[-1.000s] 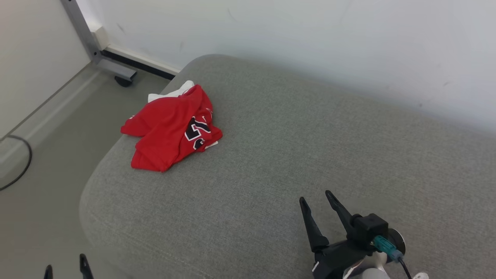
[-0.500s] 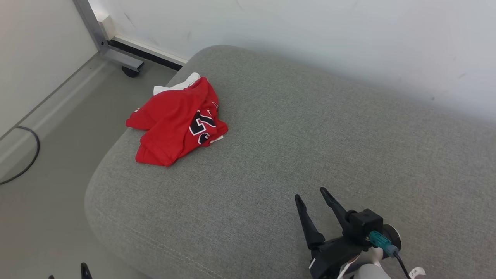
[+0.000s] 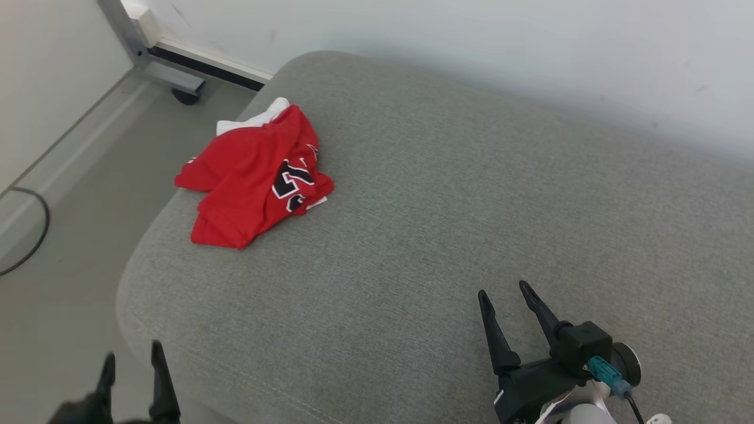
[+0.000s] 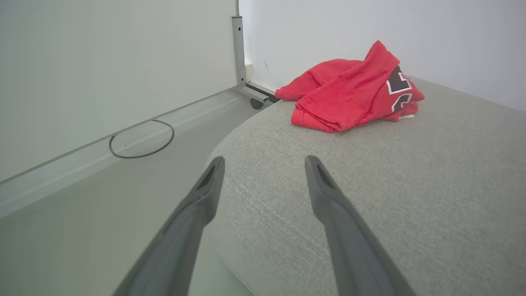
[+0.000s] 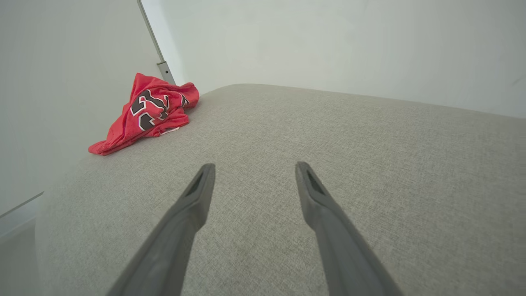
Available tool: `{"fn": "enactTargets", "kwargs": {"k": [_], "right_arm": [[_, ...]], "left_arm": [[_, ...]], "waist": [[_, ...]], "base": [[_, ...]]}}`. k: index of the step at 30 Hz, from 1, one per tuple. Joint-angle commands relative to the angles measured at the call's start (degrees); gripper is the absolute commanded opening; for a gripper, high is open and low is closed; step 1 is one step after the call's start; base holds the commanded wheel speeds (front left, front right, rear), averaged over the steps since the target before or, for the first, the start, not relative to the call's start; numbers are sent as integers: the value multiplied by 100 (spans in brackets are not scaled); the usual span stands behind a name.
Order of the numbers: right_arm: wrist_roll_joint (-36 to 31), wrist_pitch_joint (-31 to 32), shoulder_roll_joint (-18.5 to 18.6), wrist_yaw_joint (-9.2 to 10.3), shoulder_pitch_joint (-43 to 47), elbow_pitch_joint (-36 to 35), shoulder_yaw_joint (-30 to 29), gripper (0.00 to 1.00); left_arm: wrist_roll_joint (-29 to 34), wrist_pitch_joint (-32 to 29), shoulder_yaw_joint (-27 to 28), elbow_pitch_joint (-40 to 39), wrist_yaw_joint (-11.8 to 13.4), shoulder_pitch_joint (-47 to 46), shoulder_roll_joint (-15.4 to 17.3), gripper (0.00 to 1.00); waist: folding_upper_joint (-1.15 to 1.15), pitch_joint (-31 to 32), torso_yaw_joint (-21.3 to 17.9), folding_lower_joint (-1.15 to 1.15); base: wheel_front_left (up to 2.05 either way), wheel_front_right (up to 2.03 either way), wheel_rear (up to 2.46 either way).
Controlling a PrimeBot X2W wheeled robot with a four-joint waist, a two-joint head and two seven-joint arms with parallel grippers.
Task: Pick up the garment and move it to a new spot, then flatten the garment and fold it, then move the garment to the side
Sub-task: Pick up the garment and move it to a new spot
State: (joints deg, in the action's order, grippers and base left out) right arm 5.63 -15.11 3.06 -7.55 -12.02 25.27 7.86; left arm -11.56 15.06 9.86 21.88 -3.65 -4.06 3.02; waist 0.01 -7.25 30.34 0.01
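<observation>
Red garment (image 3: 253, 176), crumpled in a heap, sits on the far left corner of your grey cushion (image 3: 447, 194), with white fabric (image 3: 253, 121) peeking out at its far edge. Your right gripper (image 3: 503, 288) hovers over the near cushion, fingers spread, holding nothing. Your left gripper (image 3: 132, 350) hangs at the near left edge, fingers apart too, well clear of the cloth
</observation>
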Motion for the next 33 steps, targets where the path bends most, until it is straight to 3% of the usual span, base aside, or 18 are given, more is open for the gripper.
{"fn": "enactTargets", "kwargs": {"k": [1, 8, 18, 27, 32, 33], "right_arm": [[-63, -4, 21, 14, -13, -66, 15, 100], [-98, -3, 349, 14, -222, -402, 146, 100], [-2, -3, 691, 14, -590, -939, 329, 100], [27, -3, 867, 14, -681, -1151, 371, 100], [8, -2, 876, 14, -614, -1138, 335, 100], [9, -1, 879, 14, -616, -1125, 324, 100]], "left_arm": [[71, 17, 37, 19, -35, -199, 28, 100], [65, 17, 128, 628, -294, -1423, 274, 100], [-237, 17, -36, 1785, -377, -3117, 1017, 100], [-1035, -186, -701, 2924, -382, -3915, 1500, 100], [-1039, -90, -746, 3472, -356, -4136, 1685, 100], [-1004, -67, -770, 3536, -354, -4178, 1701, 68]], "waist": [[-1, -196, -213, -1], [-1, -767, -742, -1], [-1, -1446, -1494, -1], [-1, -1759, -1890, -1], [-1, -1783, -1971, -1], [-1, -1776, -1977, -1]], "base": [[0, 0, 0], [0, 0, 0], [0, 0, 0], [0, 0, 0], [0, 0, 0], [0, 0, 0]]}}
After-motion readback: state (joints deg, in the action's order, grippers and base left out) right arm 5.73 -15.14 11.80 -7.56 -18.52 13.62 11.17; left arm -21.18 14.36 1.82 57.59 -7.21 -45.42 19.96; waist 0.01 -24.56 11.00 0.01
